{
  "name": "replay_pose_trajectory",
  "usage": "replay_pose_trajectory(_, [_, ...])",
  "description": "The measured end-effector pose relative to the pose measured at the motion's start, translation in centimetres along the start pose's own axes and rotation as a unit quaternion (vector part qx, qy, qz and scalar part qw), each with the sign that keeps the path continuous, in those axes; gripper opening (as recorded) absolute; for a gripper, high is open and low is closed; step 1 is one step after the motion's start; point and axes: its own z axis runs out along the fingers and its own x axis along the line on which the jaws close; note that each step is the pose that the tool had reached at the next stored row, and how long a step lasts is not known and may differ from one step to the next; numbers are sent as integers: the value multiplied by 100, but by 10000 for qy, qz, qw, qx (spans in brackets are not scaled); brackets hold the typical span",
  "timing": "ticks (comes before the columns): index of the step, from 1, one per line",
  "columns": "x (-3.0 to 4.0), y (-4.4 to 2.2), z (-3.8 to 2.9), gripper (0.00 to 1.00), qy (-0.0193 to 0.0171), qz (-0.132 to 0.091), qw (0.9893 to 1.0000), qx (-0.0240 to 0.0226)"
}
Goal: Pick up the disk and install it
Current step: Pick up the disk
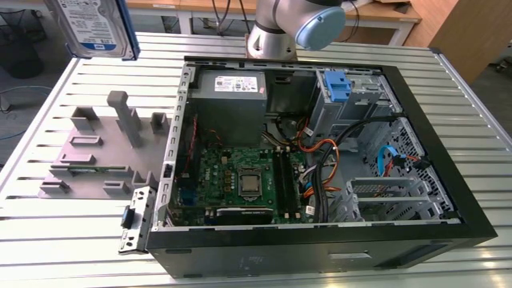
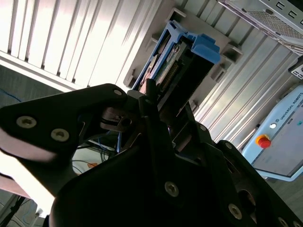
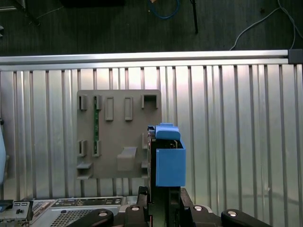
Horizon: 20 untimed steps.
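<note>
The disk (image 1: 96,27), a silver drive with a white-and-blue label in a blue carrier, hangs high in the air at the exterior view's upper left, above the slatted table. In the first wrist view the disk (image 3: 169,161) stands on edge, its blue carrier facing the camera, above the grey fixture plate (image 3: 118,135). My gripper (image 3: 163,194) is shut on its upper end. In the second wrist view the black fingers (image 2: 150,97) clamp the disk (image 2: 187,54) from both sides.
The open computer case (image 1: 448,180) lies on the table, with a drive cage and upright blue latch (image 1: 340,87) at its far right. A grey power supply (image 1: 232,84) and the motherboard (image 1: 248,180) sit inside. The grey fixture plate (image 1: 96,150) lies left of the case.
</note>
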Motion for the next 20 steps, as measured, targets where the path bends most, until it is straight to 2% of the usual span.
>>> replay_pose_trajectory(20, [-3, -53, 0, 35, 0, 0, 10000, 0])
